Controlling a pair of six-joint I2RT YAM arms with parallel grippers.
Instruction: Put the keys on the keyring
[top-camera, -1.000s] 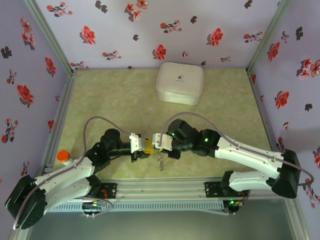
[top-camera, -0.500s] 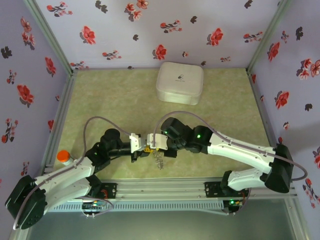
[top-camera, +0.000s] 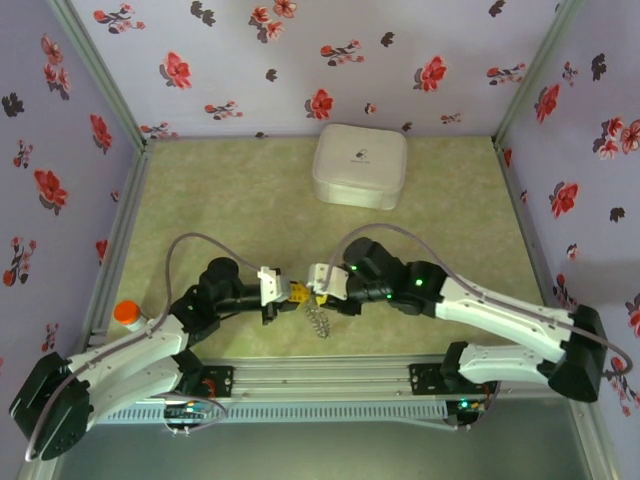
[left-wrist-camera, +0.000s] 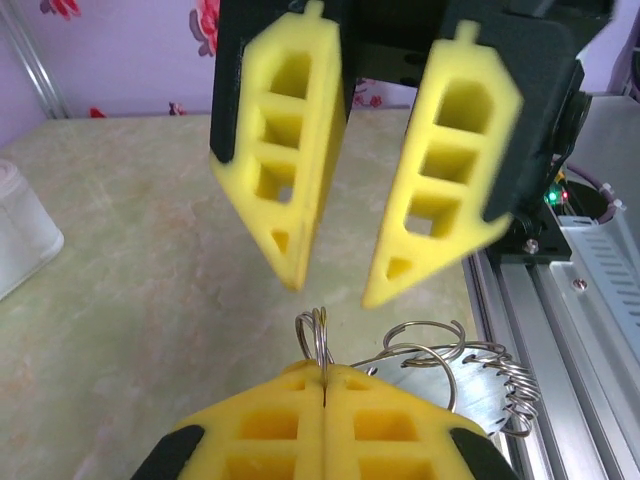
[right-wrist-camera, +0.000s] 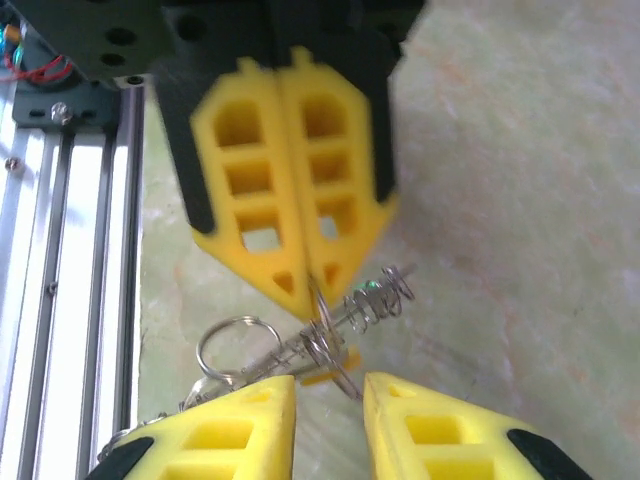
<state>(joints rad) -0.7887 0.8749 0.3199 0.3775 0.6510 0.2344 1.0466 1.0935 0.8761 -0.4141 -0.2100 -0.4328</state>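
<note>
Two arms meet at the centre of the table's (top-camera: 230, 190) near edge. One keyring (top-camera: 318, 322), a tangle of several thin wire loops and one coiled length, lies between them. The left fingers (left-wrist-camera: 270, 425) are pressed together on one loop. The right fingers (right-wrist-camera: 240, 430) stand narrowly apart just beside the tangle, gripping nothing. One white box (top-camera: 360, 165) sits far, and one orange-capped container (top-camera: 127, 312) near left. The table is pale green and marbled. Lilac walls (top-camera: 250, 40) with red flowers enclose three sides.
</note>
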